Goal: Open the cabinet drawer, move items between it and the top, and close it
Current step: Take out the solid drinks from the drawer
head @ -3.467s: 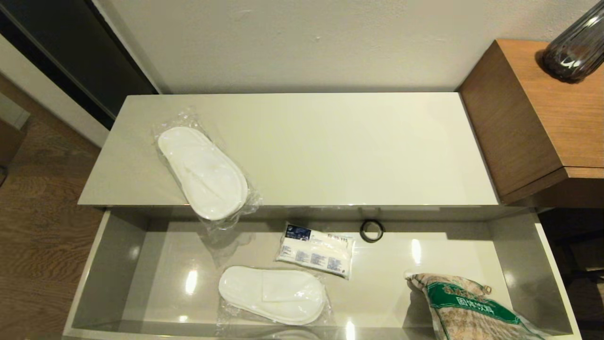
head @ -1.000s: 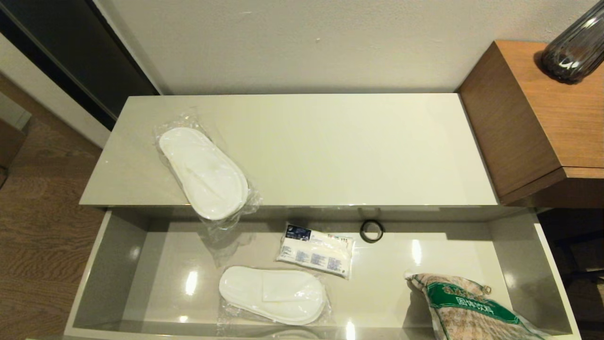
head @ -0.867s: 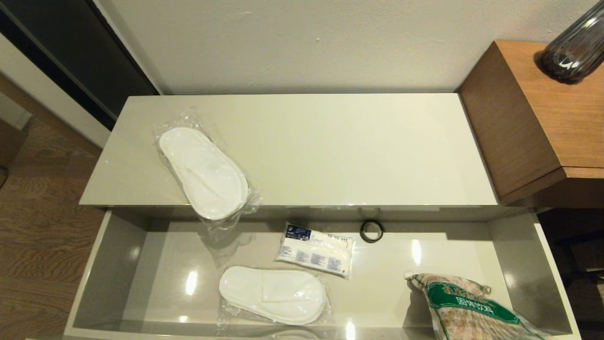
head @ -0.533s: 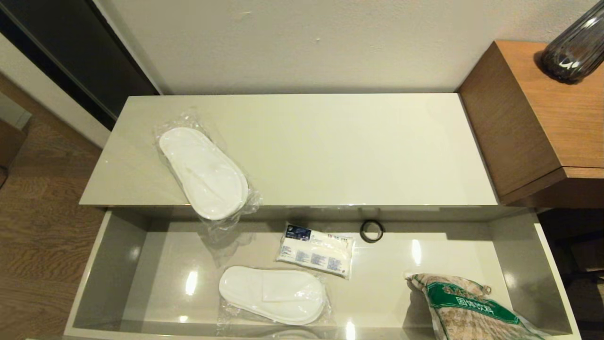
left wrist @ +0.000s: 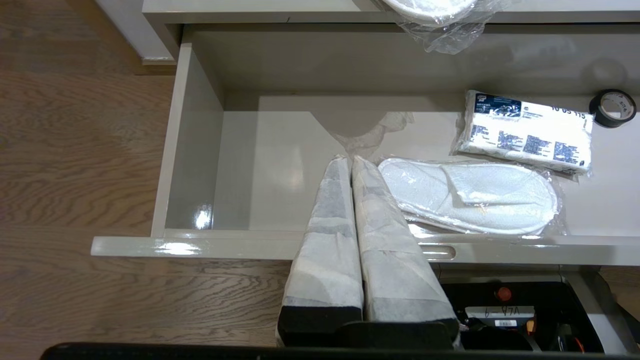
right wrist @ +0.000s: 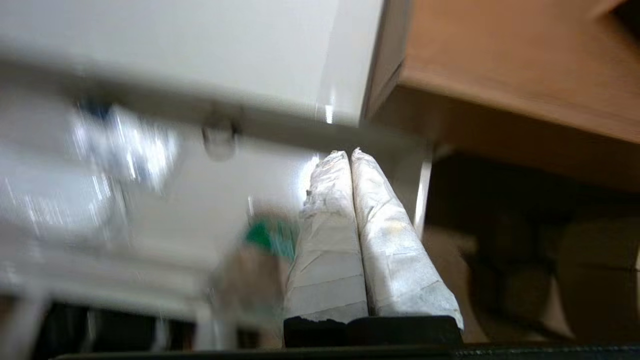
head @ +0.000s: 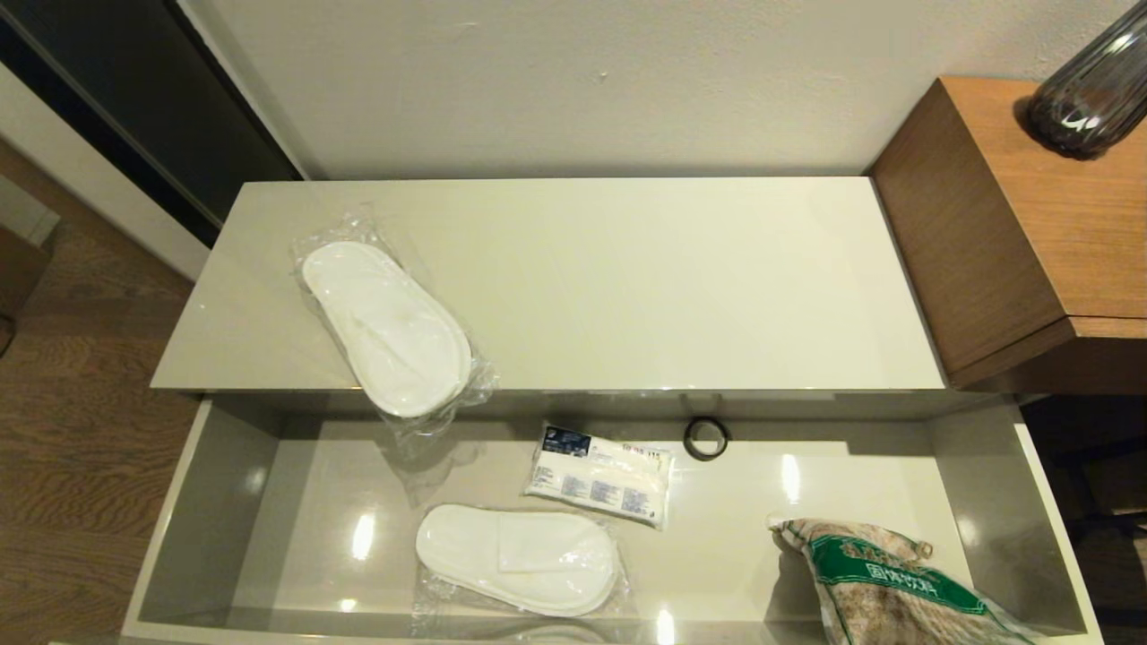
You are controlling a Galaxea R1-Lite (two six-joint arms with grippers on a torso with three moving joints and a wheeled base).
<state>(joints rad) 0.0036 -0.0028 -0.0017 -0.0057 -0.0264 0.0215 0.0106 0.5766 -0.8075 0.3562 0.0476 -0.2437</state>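
Glossy grey lining shows across my cabinet drawer (head: 206, 502), which stands pulled fully out along the bottom of the head view. In it, lower centre, lies one slipper pair (head: 518, 558) in clear plastic, and the bag of brown grain (head: 887, 587) with its green label sits in the lower right corner. A second slipper pack (head: 387, 327) rests on the top (head: 645, 278), left of centre, its near end and loose plastic jutting past the front edge over the drawer. Behind the slippers in the drawer are a small white packet (head: 599, 475) with blue print and a black ring (head: 706, 438) (well apart from the grain bag). My left claw (left wrist: 350, 159) is closed, holding nothing, hovering before the drawer's front rim. My right claw (right wrist: 349, 153) is also closed and empty, to the right of the blurred grain bag. A wood-grain cube (head: 1030, 224) carries a dark ribbed vase (head: 1089, 90), upper right.
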